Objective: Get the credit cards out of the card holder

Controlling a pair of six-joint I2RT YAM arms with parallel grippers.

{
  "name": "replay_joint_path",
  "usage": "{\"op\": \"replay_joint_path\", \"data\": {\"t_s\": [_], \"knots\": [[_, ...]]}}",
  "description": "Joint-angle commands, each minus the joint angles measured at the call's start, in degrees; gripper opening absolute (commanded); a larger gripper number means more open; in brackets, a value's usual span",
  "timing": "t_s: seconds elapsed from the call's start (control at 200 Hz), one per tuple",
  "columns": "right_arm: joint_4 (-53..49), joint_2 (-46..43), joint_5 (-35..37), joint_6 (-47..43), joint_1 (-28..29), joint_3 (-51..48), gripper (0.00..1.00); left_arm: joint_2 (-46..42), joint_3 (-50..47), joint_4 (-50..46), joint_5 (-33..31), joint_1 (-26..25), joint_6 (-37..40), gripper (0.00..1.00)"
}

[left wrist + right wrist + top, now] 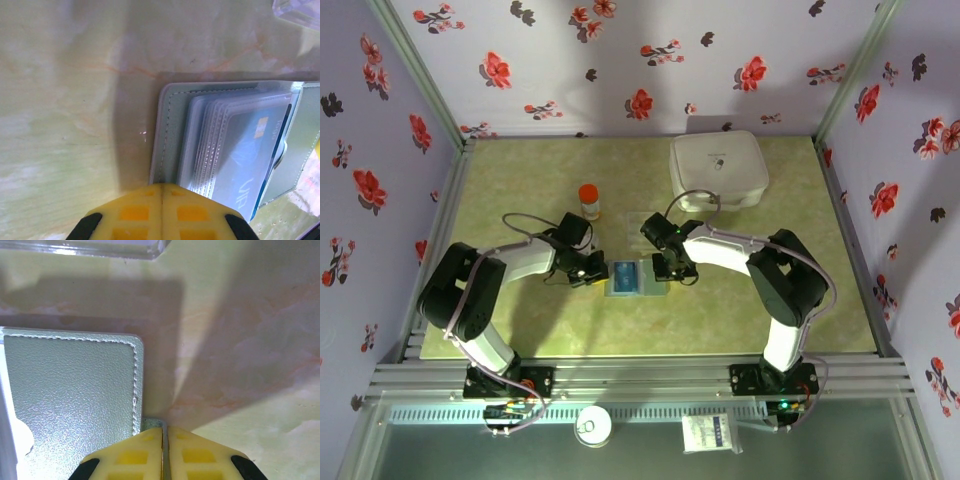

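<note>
Holding open: card holder (625, 277) spread flat on the tabletop (740, 310), near middle.
Left hand (162, 194): closed, on its left panel.
Right hand (165, 432): slightly open, at its right corner.
Next: one hand likely must open and pinch the sleeved credit cards (245, 150).

On my feed I see a pale green, marble-veined table (520, 170). Near its front middle the card holder (630, 277) lies open and flat (clear sleeves facing up, from what I can make out). A white rounded square box (718, 168) sits toward the far right. Well apart to its left, a small bottle (589, 200) with a red cap stands upright.
</note>
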Motion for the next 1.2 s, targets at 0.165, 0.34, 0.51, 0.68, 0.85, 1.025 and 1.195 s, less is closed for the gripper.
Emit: {"op": "replay_joint_path", "data": {"t_s": [0.165, 0.34, 0.51, 0.68, 0.85, 1.025, 1.195], "knots": [[-2.5, 0.1, 4.1, -1.5, -1.4, -0.4, 0.14, 2.4, -0.2, -1.6, -1.2, -1.2, -2.0, 0.00], [-3.3, -1.5, 4.5, -1.7, -1.5, -1.0, 0.29, 2.4, -0.5, -1.7, -1.4, -1.4, -2.5, 0.00], [-3.6, -4.8, 4.8, -1.9, -2.2, -2.8, 0.36, 1.5, -0.8, -1.3, -1.6, -1.5, -2.9, 0.00], [-2.4, -5.1, 3.7, -1.8, -3.6, -4.8, 0.38, 2.1, -0.7, -1.4, -1.7, -1.6, -2.8, 0.00], [-1.1, -3.3, 3.5, -1.8, -3.9, -5.5, 0.40, 1.2, -0.5, -2.1, -1.7, -1.6, -2.4, 0.00], [0.3, -0.6, 1.9, -1.0, -3.9, -6.0, 0.41, 0.7, -0.9, -1.9, -1.7, -1.6, -2.3, 0.00], [-2.6, -1.2, 2.5, -1.1, -3.8, -4.3, 0.41, -0.1, -1.1, -0.5, -1.1, -1.6, -2.8, 0.00]]}}
